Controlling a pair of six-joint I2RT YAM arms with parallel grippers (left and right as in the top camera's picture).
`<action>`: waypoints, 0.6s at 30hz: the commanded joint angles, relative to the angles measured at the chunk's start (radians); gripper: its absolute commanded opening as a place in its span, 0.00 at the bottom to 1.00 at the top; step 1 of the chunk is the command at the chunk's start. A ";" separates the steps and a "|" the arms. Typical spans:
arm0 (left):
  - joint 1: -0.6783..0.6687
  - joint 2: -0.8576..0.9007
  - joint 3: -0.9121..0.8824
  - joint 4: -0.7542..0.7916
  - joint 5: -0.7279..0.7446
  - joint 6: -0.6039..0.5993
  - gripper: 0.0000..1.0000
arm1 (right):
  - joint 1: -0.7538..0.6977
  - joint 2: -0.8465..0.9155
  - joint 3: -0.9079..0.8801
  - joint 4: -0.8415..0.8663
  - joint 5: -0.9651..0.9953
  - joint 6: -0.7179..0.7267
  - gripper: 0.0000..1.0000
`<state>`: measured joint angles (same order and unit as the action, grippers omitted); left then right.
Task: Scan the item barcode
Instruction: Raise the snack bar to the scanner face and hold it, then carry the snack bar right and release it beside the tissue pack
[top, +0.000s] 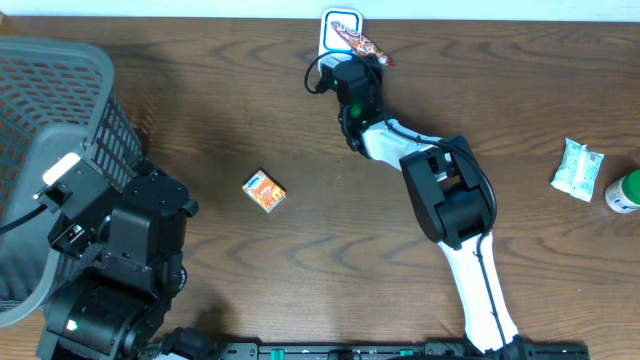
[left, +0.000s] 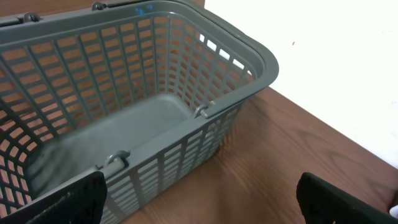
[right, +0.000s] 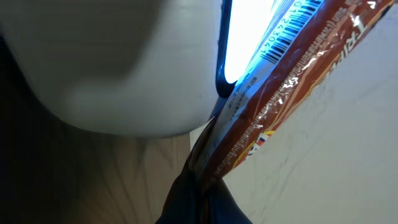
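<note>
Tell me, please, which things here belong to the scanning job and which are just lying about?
In the job:
- snack bar, held at the scanner
- scanner, lit blue

Lying about:
- orange box
- white packet
- green-capped bottle
- basket

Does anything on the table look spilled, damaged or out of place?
Nothing stands out. The right hand holds the snack bar at the scanner; the small box and packet look intact.
</note>
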<state>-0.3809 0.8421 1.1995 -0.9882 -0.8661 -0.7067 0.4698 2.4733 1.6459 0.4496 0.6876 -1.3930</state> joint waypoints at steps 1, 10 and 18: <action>0.005 0.000 0.015 -0.003 -0.009 -0.005 0.98 | 0.016 -0.020 0.015 -0.029 -0.023 -0.021 0.01; 0.005 0.000 0.015 -0.003 -0.009 -0.005 0.98 | 0.008 -0.290 0.014 -0.352 0.082 0.220 0.01; 0.005 0.000 0.015 -0.003 -0.009 -0.005 0.98 | -0.098 -0.513 0.014 -0.887 0.095 0.708 0.01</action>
<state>-0.3809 0.8421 1.1995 -0.9882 -0.8661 -0.7067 0.4442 2.0106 1.6543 -0.3264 0.7563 -0.9901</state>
